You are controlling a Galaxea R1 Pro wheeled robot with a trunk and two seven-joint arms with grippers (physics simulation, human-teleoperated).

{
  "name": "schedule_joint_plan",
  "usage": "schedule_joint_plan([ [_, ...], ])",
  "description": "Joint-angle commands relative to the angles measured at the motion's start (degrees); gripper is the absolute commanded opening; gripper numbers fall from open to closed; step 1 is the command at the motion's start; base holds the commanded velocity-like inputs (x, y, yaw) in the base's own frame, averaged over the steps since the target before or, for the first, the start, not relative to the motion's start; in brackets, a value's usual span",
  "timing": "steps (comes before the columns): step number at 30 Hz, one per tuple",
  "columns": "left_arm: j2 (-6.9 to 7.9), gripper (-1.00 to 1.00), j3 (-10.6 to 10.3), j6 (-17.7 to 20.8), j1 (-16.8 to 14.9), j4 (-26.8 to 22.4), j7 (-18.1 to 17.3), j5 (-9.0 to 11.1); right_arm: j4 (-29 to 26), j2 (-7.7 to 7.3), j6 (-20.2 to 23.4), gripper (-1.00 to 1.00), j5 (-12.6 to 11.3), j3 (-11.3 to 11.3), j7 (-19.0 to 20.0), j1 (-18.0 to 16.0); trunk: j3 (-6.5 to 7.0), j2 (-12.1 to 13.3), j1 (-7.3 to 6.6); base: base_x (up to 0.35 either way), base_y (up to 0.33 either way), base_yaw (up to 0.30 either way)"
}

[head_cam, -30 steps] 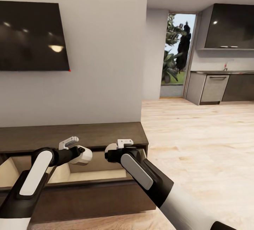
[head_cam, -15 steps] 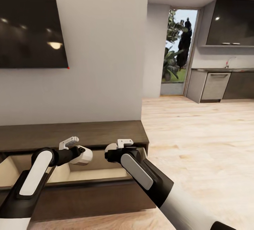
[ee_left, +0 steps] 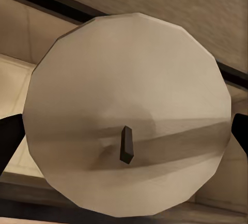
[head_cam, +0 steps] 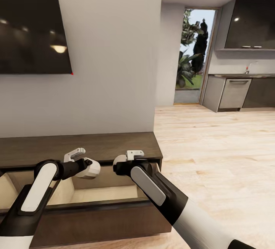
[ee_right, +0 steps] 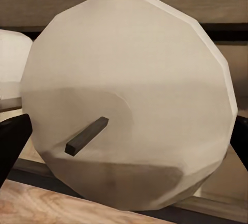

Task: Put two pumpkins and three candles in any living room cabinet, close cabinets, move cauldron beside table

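A long low dark brown cabinet [head_cam: 95, 146] stands against the wall, with one drawer [head_cam: 103, 194] pulled out and its light wood inside showing. My left gripper [head_cam: 90, 168] is shut on a pale beige candle [head_cam: 93, 169] above the drawer. That candle [ee_left: 129, 115] is seen end on in the left wrist view, wick toward the camera, with a dark finger [ee_left: 8, 141] at its side. My right gripper [head_cam: 118, 165] is shut on a second candle [head_cam: 119, 160], also over the drawer. It [ee_right: 129, 105] sits against a dark finger [ee_right: 10, 136] in the right wrist view.
A dark TV [head_cam: 30, 34] hangs on the wall above the cabinet. Light wood floor [head_cam: 221, 157] stretches away to the right toward grey kitchen units [head_cam: 236, 94] and a glass door [head_cam: 191, 57] with plants outside. The drawer front [head_cam: 95, 218] juts toward me.
The whole picture has shifted slightly, so the camera moved a little. Both arms keep the same pose, each still holding its candle over the open drawer.
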Motion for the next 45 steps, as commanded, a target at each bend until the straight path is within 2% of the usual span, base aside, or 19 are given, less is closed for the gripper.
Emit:
schedule_joint_plan([
  [1,0.05,-1.0,-0.09,0.04,-0.05,-0.05,0.62,0.53,-0.09,0.0,0.06,-1.0,-0.52,0.05,-0.56,-0.07,-0.07,-0.03,-0.01,0.006,0.0,0.0],
  [11,0.05,-1.0,-0.09,0.04,-0.05,-0.05,0.62,0.6,-0.11,0.0,0.1,-1.0,-0.83,-0.07,-0.81,-0.07,-0.07,-0.03,-0.01,0.014,0.0,0.0],
  [26,0.05,-1.0,-0.08,0.04,-0.05,-0.05,0.62,0.7,0.01,0.0,0.45,-1.0,-1.01,0.0,-0.65,-0.07,-0.07,-0.03,-0.01,0.21,0.0,0.0],
  [33,0.02,-1.0,-0.07,0.04,-0.05,-0.05,0.63,0.62,0.25,0.0,5.82,-1.0,-1.17,-0.67,-0.59,-0.07,-0.07,-0.03,-0.01,0.023,0.0,0.0],
  [38,0.03,-1.0,-0.01,0.04,-0.05,-0.05,0.69,0.62,0.86,0.04,6.92,-1.0,-3.01,-0.76,-0.69,-0.07,-0.07,-0.03,-0.01,0.001,0.0,0.0],
  [45,-0.09,-1.0,-0.08,0.04,-0.05,-0.05,0.78,0.62,1.08,0.03,7.04,-1.0,-3.98,-0.86,-0.81,-0.07,-1.62,-0.12,0.17,0.0,0.0,0.0],
])
